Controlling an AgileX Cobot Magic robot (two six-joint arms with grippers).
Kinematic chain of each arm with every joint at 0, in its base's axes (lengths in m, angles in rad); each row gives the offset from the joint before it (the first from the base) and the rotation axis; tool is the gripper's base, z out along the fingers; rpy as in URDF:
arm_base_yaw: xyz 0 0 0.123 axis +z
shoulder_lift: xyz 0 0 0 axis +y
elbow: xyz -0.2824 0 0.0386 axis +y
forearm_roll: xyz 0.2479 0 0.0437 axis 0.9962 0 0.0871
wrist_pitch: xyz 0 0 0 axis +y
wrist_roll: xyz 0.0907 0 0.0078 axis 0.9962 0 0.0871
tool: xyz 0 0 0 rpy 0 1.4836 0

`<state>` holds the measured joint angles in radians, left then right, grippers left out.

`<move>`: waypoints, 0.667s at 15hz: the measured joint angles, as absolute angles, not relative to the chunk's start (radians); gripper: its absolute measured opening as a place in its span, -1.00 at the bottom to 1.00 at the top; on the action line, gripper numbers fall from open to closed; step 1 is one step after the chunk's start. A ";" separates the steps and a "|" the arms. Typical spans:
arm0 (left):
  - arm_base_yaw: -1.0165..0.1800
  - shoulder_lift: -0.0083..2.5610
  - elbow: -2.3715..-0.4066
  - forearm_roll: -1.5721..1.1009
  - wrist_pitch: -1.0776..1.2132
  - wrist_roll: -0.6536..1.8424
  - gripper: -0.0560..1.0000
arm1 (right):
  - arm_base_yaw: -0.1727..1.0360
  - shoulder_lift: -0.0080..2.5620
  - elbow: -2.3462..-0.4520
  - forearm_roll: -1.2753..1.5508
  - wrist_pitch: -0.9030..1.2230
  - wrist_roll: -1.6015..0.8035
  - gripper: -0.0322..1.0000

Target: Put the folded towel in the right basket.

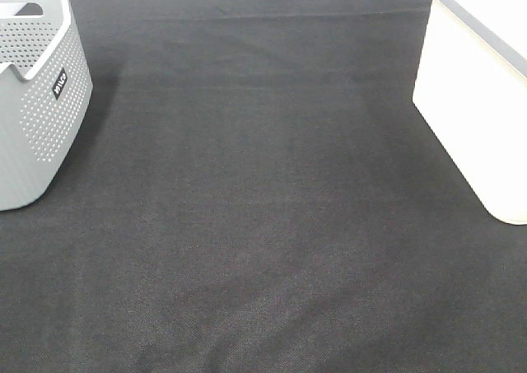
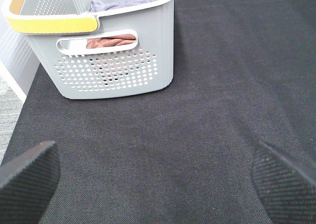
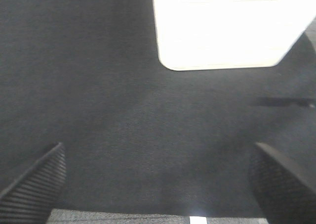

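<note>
The right basket (image 1: 478, 101) is white and stands at the right edge of the black cloth; it also shows in the right wrist view (image 3: 227, 31). Its inside is hidden. The left basket (image 1: 37, 101) is grey and perforated; the left wrist view (image 2: 113, 56) shows towels in it, a reddish-brown one (image 2: 111, 41) behind the handle slot and a grey-purple one (image 2: 116, 5) on top. No towel lies on the cloth. My left gripper (image 2: 158, 184) is open and empty over bare cloth. My right gripper (image 3: 158, 184) is open and empty over bare cloth in front of the white basket.
A black cloth (image 1: 263, 208) covers the table. The grey basket has a yellow handle grip (image 2: 49, 23). A pale floor strip shows beyond the cloth's edge in the left wrist view (image 2: 10, 105). Neither arm shows in the high view.
</note>
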<state>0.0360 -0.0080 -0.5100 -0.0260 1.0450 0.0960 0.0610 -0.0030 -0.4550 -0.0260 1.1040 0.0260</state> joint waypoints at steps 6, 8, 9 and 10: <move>0.036 -0.008 -0.510 -0.026 1.045 0.096 0.97 | 0.042 -0.003 -0.455 -0.025 1.104 0.026 0.93; 0.036 -0.008 -0.510 -0.026 1.045 0.096 0.97 | 0.042 -0.003 -0.455 -0.025 1.104 0.026 0.93; 0.036 -0.008 -0.510 -0.026 1.045 0.096 0.97 | 0.042 -0.003 -0.455 -0.024 1.104 0.026 0.93; 0.036 -0.008 -0.510 -0.026 1.045 0.096 0.97 | 0.042 -0.003 -0.455 -0.023 1.104 0.026 0.93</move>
